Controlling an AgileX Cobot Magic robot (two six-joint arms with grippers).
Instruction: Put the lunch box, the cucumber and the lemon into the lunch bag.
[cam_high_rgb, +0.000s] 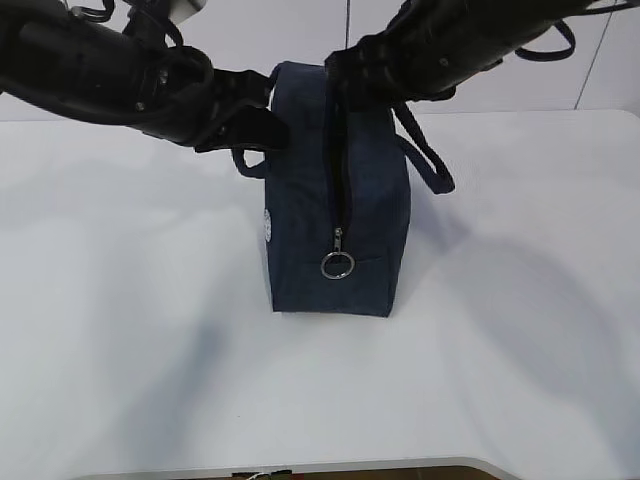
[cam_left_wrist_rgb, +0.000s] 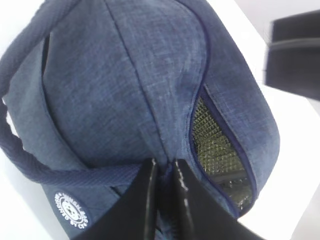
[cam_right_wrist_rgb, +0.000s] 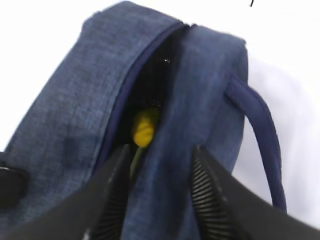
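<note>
The bag is seen upright on the white desk, zip parted. Its fabric is pinched by the narrowed left claw. The right claw is half open astride one flap, and the lemon is glimpsed inside.

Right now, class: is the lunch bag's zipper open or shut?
Open. The lunch bag gapes along its top slit, the lemon shows inside, and the ring pull hangs low on the end.
</note>
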